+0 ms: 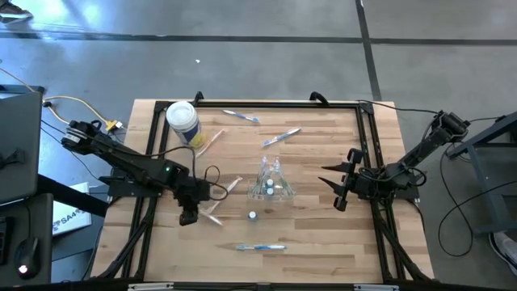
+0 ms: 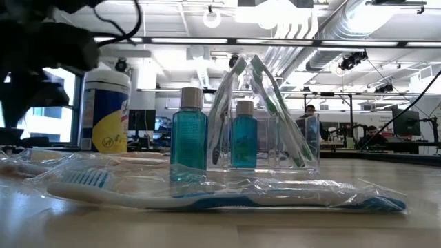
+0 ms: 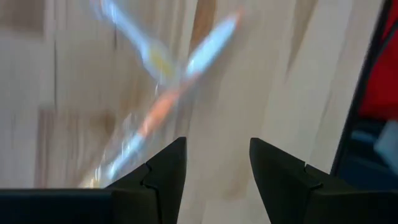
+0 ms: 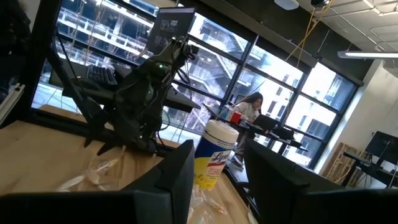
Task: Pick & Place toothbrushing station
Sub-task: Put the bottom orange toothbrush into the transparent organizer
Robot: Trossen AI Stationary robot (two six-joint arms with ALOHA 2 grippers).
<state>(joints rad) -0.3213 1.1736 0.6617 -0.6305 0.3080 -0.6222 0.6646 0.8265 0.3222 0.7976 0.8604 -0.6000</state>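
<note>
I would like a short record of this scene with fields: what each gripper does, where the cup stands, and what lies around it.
left gripper: open, low over a wrapped toothbrush with an orange handle at the table's left side, holding nothing
right gripper: open, waiting at the right edge
small clear plastic cup: mid-table, with toothbrushes standing in it
small teal bottles with white caps: three, in and by the cup
loose wrapped toothbrush with a blue handle: at the near edge
white-lidded round canister with yellow label: far left corner
</note>
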